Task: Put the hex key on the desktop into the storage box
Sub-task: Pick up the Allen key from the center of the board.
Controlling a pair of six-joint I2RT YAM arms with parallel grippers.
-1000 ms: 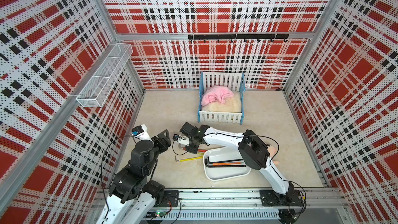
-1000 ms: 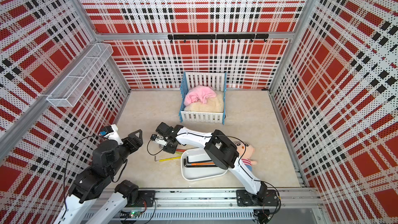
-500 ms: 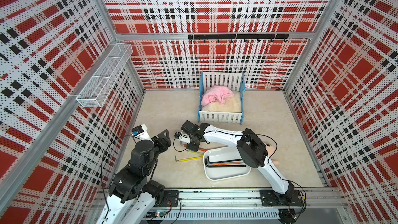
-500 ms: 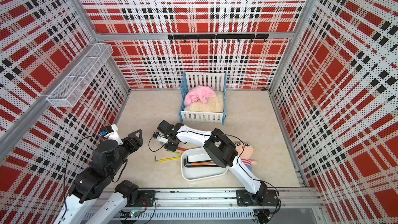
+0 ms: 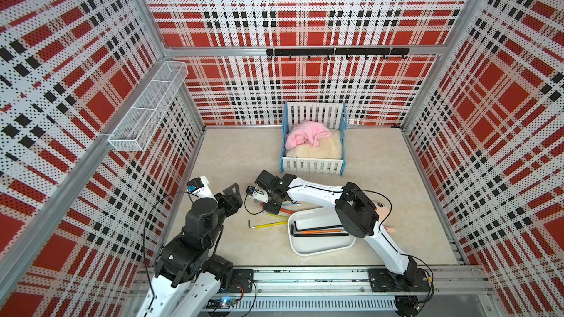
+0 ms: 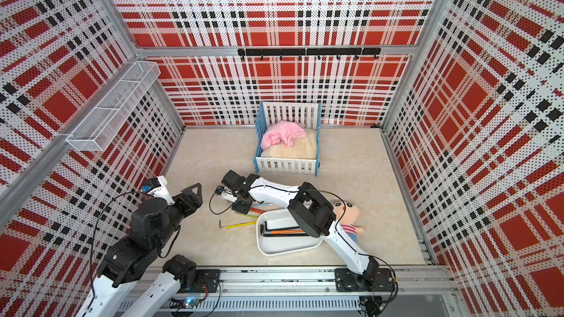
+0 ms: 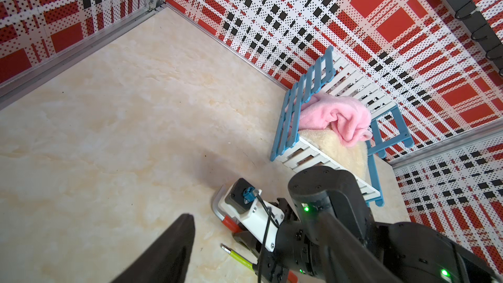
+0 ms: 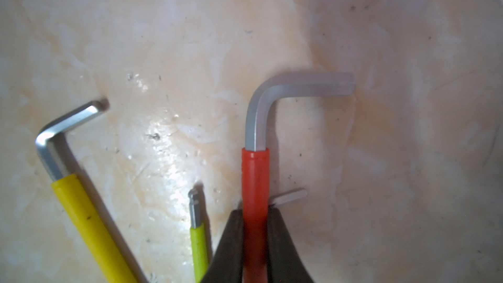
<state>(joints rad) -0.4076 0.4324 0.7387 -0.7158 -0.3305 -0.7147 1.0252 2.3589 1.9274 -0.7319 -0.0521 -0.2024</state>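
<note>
Down at the desktop, near the storage box but outside it — red hex key, red sleeve pinched between the narrowed jaws of the right gripper, close to the bent end. Alongside: thin green key, grey key tip, yellow key. Likely trouble: long end sagging and catching the box rim, or snagging the grey tip on lifting. Left gripper well apart, empty — jaws open.

robot test cell, lab type. three walls of perforated panels printed in red plaid, set in aluminium framing. robot arms bolted to a metal rail along the front of a beige marbled desktop. staged props: toy crib, wire basket, hook rail.
</note>
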